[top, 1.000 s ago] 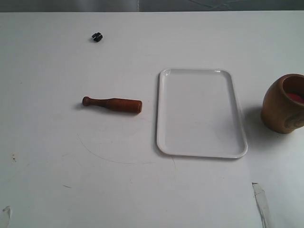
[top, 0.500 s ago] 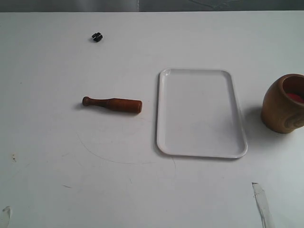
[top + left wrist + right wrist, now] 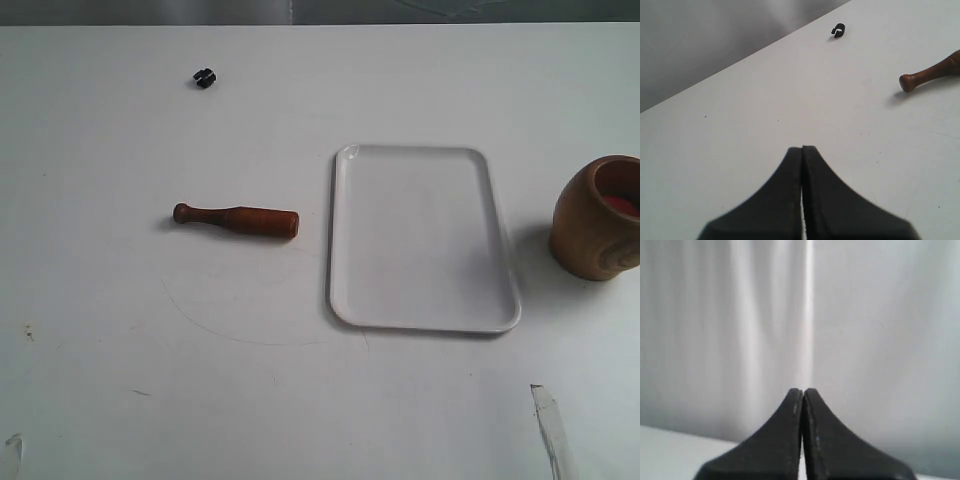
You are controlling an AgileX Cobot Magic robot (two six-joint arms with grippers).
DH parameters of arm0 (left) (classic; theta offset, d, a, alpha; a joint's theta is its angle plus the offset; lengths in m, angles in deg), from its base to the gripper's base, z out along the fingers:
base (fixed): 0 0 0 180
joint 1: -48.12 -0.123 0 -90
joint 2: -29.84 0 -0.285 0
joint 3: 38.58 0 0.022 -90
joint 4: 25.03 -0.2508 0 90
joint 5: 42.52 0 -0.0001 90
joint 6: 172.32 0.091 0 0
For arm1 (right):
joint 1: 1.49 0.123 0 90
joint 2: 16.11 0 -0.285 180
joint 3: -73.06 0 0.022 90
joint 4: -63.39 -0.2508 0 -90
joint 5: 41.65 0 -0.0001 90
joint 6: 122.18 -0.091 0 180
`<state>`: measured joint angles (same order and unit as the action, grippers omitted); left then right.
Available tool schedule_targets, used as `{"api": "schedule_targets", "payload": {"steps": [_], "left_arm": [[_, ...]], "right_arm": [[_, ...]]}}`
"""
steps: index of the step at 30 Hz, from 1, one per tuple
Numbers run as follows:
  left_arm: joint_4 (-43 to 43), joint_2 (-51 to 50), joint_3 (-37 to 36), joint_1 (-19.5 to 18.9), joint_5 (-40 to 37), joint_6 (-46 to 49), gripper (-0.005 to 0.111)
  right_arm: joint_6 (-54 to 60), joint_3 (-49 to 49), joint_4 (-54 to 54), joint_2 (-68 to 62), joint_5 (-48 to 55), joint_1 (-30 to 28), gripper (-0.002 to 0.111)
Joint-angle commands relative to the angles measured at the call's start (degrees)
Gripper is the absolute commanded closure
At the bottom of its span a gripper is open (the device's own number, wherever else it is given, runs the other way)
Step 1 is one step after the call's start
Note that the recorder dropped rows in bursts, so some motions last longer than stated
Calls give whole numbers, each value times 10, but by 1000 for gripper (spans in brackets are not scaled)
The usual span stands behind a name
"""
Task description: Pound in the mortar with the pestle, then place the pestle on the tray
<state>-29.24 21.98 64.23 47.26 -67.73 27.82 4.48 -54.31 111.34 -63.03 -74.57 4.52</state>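
Observation:
The reddish-brown pestle (image 3: 237, 219) lies flat on the white table, left of the white tray (image 3: 422, 237), its knob pointing left. Its knob end (image 3: 920, 79) also shows in the left wrist view. The light-brown mortar (image 3: 602, 216) stands upright at the right edge, to the right of the tray, its reddish inside showing. My left gripper (image 3: 802, 148) is shut with nothing between its fingers, hanging over bare table well short of the pestle. My right gripper (image 3: 803, 390) is shut too, empty, facing a grey wall. Neither arm shows in the exterior view.
A tiny black object (image 3: 204, 77) lies far back on the left, seen also in the left wrist view (image 3: 838, 31). The table's far edge (image 3: 320, 25) runs along the top. Strips of clear tape (image 3: 550, 430) sit near the front right.

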Motion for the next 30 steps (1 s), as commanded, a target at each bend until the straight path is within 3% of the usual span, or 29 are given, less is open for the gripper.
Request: {"api": "schedule_targets", "payload": {"steps": [1,3,5,6,7,10,11,17,21,24,29,30], "left_arm": [[4,1,0,4,2,-5,107],[4,1,0,4,2,-5,107],[4,1,0,4,2,-5,107],[4,1,0,4,2,-5,107],[4,1,0,4,2,-5,107],[4,1,0,4,2,-5,107],[4,1,0,4,2,-5,107],[4,1,0,4,2,-5,107],[4,1,0,4,2,-5,107],[4,1,0,4,2,-5,107],[4,1,0,4,2,-5,107],[4,1,0,4,2,-5,107]], "right_arm": [[-63,-86,94,-141,221,33,108],[-60,-127,100,-223,342,75,108],[6,-190,62,-327,554,156,108],[64,-221,25,-361,609,183,108],[182,-270,-67,-411,704,216,108],[435,-408,-306,-504,857,251,108],[533,-455,-413,-531,877,261,108],[949,-502,-697,-575,849,337,108],[992,-502,-713,-582,730,394,106],[1064,-502,-713,-591,704,428,87],[1062,-502,-703,-626,652,471,24],[1061,-502,-689,-636,631,479,16]]}}
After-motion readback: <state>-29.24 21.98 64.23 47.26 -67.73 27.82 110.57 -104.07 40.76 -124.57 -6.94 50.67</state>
